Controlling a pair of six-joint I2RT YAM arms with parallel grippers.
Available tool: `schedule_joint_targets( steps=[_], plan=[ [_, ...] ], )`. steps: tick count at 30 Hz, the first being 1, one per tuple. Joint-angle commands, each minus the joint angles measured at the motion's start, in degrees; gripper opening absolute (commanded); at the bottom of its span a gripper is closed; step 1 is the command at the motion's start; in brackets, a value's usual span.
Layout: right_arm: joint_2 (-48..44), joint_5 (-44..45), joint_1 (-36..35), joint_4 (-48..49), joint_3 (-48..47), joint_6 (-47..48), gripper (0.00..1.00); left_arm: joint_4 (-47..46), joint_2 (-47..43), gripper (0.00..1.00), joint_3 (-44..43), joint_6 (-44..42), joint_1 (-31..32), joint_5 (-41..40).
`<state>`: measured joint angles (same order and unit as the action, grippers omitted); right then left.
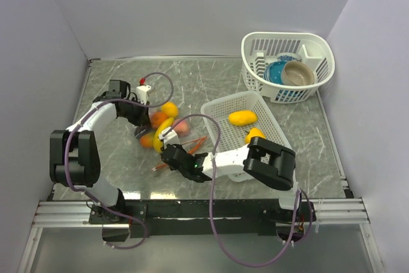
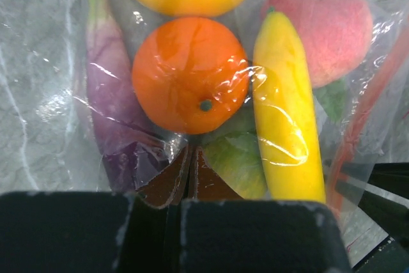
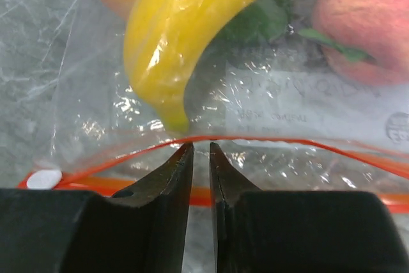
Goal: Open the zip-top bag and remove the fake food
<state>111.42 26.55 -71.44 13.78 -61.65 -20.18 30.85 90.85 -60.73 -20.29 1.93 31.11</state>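
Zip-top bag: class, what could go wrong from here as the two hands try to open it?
The right hand stands barely open at the zip strip; closing could pinch both layers together. The left hand pinches only thin film of the zip-top bag; a pull might slip or tear it.

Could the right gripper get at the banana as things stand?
Probably not. The right gripper sits at the red-orange zip strip with jaws barely apart, and the banana lies beyond it inside the zip-top bag, under plastic. Whether the strip has parted anywhere is unclear.
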Motion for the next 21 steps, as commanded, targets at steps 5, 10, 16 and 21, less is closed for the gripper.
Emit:
schedule_joint_targets(
  steps=[5,10,16,21],
  plan=[
    [1.4,-0.9,1.5,6.6,-1.6,-0.5,0.91,-3.2,-1.8,0.01,3.4,-1.4,2.4,-4.6],
    [-1.8,-1.6,1.5,13.2,1.7,1.4,1.00,-4.5,-2.3,0.01,5.0,-1.1,4.5,-7.5],
    [0.6,-0.5,1.5,13.1,-2.5,2.4,1.00,-4.1,-3.3,0.01,6.2,-0.8,6.6,-9.2],
    [0.7,0.4,1.5,14.0,-5.0,3.2,1.00,-3.6,-4.5,0.01,7.5,-1.3,7.9,-10.8]
  ],
)
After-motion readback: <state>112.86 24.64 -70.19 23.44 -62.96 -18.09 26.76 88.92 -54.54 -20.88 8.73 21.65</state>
